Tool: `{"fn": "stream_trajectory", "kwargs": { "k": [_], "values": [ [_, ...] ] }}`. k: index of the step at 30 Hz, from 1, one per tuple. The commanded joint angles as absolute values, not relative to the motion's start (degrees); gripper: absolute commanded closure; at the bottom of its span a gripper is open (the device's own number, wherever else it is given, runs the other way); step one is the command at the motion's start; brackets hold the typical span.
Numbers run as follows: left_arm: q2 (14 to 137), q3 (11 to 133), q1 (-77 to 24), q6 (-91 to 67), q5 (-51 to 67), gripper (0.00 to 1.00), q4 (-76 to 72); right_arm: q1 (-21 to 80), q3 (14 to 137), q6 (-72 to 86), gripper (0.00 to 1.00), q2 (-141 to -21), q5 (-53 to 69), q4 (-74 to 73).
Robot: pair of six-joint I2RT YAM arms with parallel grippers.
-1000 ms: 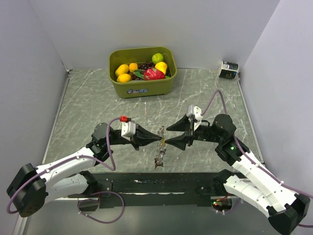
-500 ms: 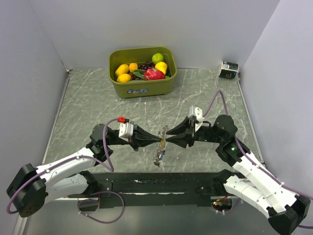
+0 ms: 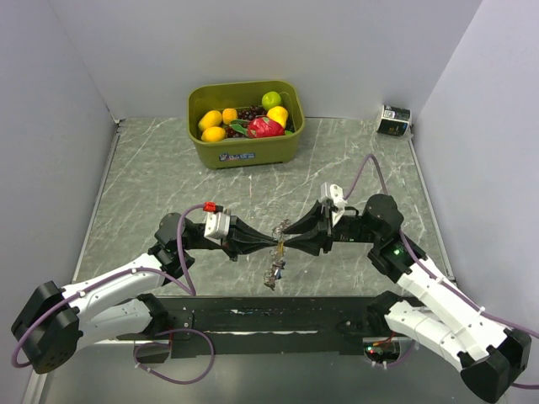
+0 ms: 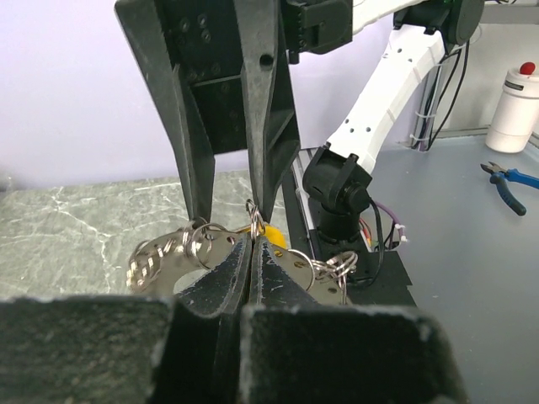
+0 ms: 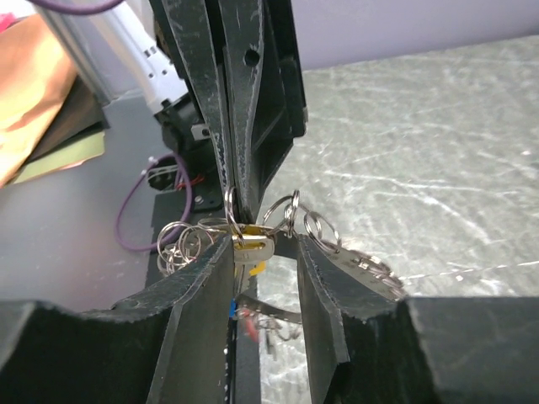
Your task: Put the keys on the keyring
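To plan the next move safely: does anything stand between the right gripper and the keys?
Nothing visible does. The keys lie directly between the parted jaws of the right gripper. Only the left gripper, shut on the same bunch, meets it from the opposite side.

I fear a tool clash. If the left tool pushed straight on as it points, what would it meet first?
Most likely the right tool: its tips face the left tool almost nose to nose, with only the keys that the left holds between them.
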State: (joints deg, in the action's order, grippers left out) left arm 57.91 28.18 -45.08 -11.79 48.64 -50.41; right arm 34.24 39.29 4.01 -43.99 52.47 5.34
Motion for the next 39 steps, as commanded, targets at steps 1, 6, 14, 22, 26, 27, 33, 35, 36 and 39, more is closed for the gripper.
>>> {"fn": "stream_trajectory", "kwargs": {
  "k": [1, 6, 14, 22, 26, 27, 33, 35, 36, 39],
  "values": [
    [57.48, 29.71, -45.26, -12.57, 49.92, 0.99, -55.99, 34.01, 40.69, 3.87, 0.58, -45.26, 56.07, 7.29],
    [57.48, 30.23, -45.26, -11.87, 50.19, 0.99, -54.67, 34.01, 40.43, 3.96, 0.77, -44.91, 56.16, 7.30],
    [57.04, 30.41, -45.26, -10.99, 50.01, 0.99, -53.26, 34.01, 40.25, 3.69, 1.00, -44.12, 56.34, 6.77],
    [55.99, 30.94, -45.18, -9.76, 49.48, 0.99, -51.60, 34.01, 39.38, 2.73, 1.00, -43.95, 56.78, 5.71],
    [55.37, 31.03, -45.18, -9.14, 49.22, 0.99, -50.80, 34.01, 38.76, 2.29, 1.00, -43.86, 56.69, 5.10],
    [55.28, 31.03, -45.18, -9.05, 49.22, 0.99, -50.63, 34.01, 38.41, 2.20, 1.00, -43.86, 56.78, 5.01],
    [54.76, 31.29, -45.18, -8.88, 49.39, 0.99, -50.18, 34.01, 37.53, 1.93, 1.00, -44.56, 57.13, 4.75],
    [54.84, 31.29, -45.18, -9.05, 49.39, 0.99, -50.45, 34.01, 37.35, 1.93, 1.00, -44.65, 57.13, 4.92],
    [54.76, 31.20, -45.18, -9.14, 49.57, 0.99, -50.54, 33.93, 37.35, 1.85, 1.00, -44.74, 57.04, 4.83],
    [54.67, 31.20, -45.18, -9.14, 49.75, 0.99, -50.63, 34.01, 37.53, 1.58, 1.00, -44.65, 57.04, 4.22]
  ]
}}
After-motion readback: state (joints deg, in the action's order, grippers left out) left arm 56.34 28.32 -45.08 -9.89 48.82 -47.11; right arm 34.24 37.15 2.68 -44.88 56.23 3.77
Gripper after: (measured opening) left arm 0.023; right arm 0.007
